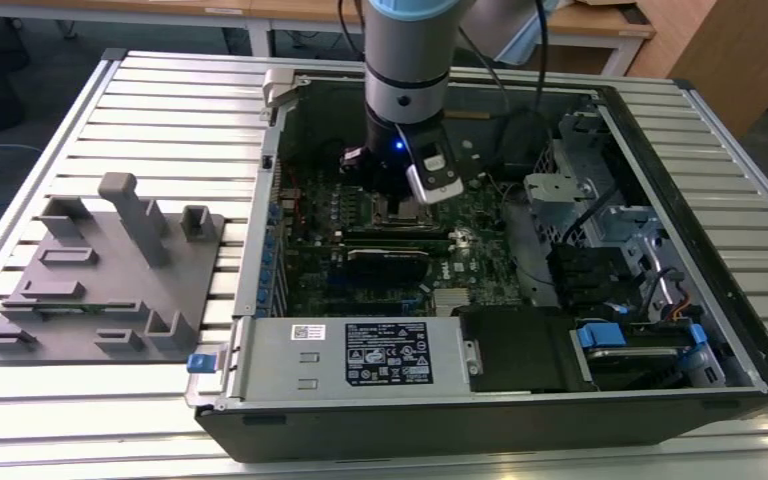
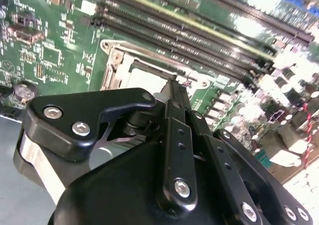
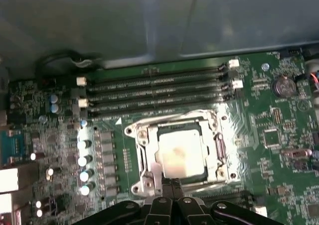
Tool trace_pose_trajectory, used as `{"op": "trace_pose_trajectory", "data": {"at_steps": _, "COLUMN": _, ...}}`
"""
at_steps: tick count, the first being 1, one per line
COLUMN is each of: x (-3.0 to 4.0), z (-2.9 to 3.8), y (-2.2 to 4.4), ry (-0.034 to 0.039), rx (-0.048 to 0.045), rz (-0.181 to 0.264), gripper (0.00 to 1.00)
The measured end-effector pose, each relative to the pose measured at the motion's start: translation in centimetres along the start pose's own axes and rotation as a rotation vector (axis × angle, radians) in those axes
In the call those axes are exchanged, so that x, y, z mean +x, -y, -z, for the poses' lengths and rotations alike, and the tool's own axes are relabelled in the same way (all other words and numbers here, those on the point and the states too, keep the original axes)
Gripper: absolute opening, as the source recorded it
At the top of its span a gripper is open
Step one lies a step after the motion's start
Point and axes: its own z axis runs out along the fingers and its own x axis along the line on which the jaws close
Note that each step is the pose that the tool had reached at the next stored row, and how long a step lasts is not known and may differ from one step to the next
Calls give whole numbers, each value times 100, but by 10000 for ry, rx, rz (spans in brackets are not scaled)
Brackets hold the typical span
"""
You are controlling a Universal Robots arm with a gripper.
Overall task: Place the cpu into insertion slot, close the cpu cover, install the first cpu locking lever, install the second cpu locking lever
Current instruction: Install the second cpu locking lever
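The cpu (image 3: 180,153) lies flat in the insertion slot (image 3: 135,133) on the green motherboard, its silver top glaring under the light. The cpu cover (image 3: 220,150), a thin silvery frame, lies down around it. My gripper (image 3: 172,184) is shut, with its black fingertips together at the socket's near edge and nothing seen between them. In the second wrist view the gripper (image 2: 173,85) tip touches the socket rim (image 2: 115,65) beside the pale cpu (image 2: 144,78). The exterior view has the gripper (image 1: 404,205) low inside the open computer case. I cannot tell the locking levers apart from the frame.
Long black memory slots (image 3: 154,90) run just beyond the socket. A row of capacitors (image 3: 84,160) stands beside it. A grey labelled box (image 1: 351,355) sits at the case front, a drive cage (image 1: 624,250) at the exterior view's right, and a grey fixture (image 1: 104,270) on the table at its left.
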Motion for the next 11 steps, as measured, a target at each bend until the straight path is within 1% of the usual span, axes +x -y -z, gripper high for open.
{"op": "trace_pose_trajectory", "data": {"at_steps": 4, "x": -3, "z": -19, "y": -69, "ry": 10, "rx": 67, "rz": 3, "gripper": 10}}
{"op": "trace_pose_trajectory", "data": {"at_steps": 11, "x": -68, "z": -50, "y": -171, "ry": 28, "rx": 185, "rz": 7, "gripper": 10}}
